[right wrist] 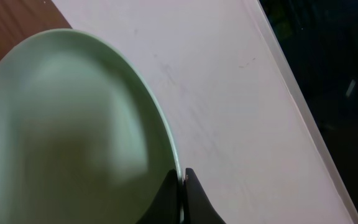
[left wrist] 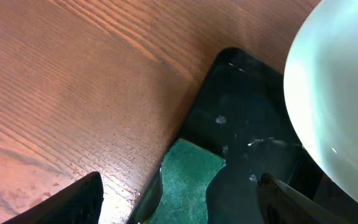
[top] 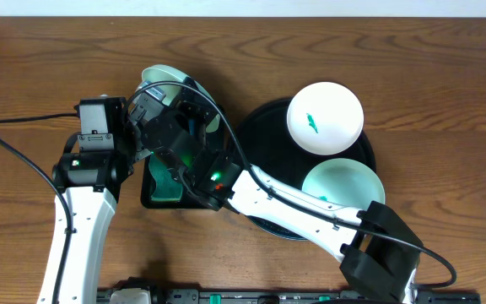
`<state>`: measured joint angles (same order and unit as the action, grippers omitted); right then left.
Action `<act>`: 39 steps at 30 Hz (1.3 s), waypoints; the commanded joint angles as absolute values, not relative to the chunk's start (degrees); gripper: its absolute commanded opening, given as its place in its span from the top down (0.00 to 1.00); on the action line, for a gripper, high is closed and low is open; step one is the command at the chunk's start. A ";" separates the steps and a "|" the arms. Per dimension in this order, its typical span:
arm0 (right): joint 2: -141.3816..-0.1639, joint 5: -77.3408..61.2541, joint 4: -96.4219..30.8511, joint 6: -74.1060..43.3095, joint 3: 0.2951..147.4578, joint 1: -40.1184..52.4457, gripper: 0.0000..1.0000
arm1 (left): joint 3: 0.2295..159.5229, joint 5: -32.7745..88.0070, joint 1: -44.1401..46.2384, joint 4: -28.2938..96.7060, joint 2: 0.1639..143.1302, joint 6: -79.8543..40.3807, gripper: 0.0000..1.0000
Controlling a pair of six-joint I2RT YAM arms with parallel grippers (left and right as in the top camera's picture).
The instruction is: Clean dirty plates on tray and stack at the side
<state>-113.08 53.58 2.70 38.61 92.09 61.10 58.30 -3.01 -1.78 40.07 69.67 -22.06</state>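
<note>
Plate [right wrist: 73, 137] of pale mint green, round and glossy, is pinched at its rim by the right gripper [right wrist: 182, 180], whose dark fingers are closed tight on the thin edge. In the overhead view this plate is seen off the round black tray [top: 260, 127], out past its 10 o'clock side, near the 12 o'clock end of a smaller rectangular black tray [top: 152, 199]. Much of it is hidden there by the right wrist, and only a crescent of rim is shown.

Two more plates are left on the round tray. A white plate [top: 325, 118], marked by a small green smear at its centre, is seated at 1 o'clock and overhangs the raised rim. A second mint plate [top: 344, 179] is set at 4 o'clock, its lower left edge covered by the right arm, so its centre is hard to make out.

A rough green sponge [left wrist: 191, 180] is laid in the wet, shiny rectangular tray. The left gripper [left wrist: 179, 182] is held above it with jaws spread wide and nothing between them, only the finger ends being shown at the frame's lower corners. The table [left wrist: 73, 74] is of grained brown wood.
</note>
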 commanded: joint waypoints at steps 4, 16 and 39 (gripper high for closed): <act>-113.14 53.80 2.79 39.90 93.38 61.87 0.99 | 59.27 -3.73 -1.65 40.05 69.67 -22.11 0.21; -113.14 53.80 1.43 39.22 93.36 61.87 0.99 | 59.27 -3.73 -1.65 40.05 69.67 -22.11 0.21; -113.14 55.44 -3.57 17.69 93.36 59.94 0.99 | 59.27 -3.73 -1.65 40.05 69.67 -22.13 0.21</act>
<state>-113.08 54.00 -0.97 30.41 92.18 60.93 58.30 -3.01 -1.78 40.05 69.67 -22.06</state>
